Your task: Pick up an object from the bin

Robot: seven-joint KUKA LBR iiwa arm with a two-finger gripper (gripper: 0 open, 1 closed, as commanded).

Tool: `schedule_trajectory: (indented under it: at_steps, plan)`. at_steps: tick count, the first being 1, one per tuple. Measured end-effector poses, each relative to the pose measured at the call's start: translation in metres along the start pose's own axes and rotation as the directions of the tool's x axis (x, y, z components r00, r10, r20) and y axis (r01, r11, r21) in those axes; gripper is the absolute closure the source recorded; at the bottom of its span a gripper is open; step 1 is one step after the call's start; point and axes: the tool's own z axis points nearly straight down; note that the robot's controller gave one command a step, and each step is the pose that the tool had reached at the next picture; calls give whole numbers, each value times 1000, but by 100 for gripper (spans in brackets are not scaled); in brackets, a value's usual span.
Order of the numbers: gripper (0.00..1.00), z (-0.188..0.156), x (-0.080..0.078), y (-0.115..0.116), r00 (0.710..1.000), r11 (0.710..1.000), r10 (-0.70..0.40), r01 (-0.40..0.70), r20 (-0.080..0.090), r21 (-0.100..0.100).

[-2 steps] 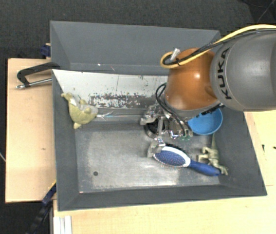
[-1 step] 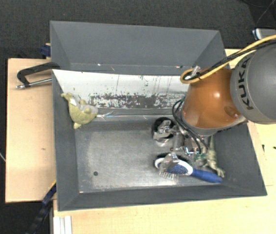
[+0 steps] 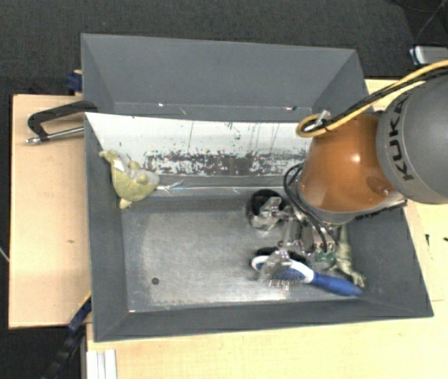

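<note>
A blue-handled brush (image 3: pixel 330 283) lies near the front wall of the bin (image 3: pixel 208 322), at the right side. Its long axis runs left to right, with the bristle head to the left. The gripper (image 3: pixel 299 247) hangs just behind this head, very close to it. Whether it is released or clenched, I cannot tell.

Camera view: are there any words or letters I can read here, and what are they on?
"KUKA": big black letters running sideways on the grey robot arm.
Nothing else can be read: the dark speckles on the back wall of the grey bin form no letters, and the small things in it show no labels.
</note>
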Motion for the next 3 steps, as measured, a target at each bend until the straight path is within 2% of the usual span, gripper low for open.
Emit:
schedule_trajectory:
  at_steps: [1, 2, 3]
  plan:
    - [0, 4, 3, -6, 1000, 1000, -23, 23, 0, 2]
    - [100, 5, 4, -14, 1000, 1000, -15, 15, -4, 9]
    - [100, -49, 2, -11, 1000, 1000, -16, 16, -7, 18]
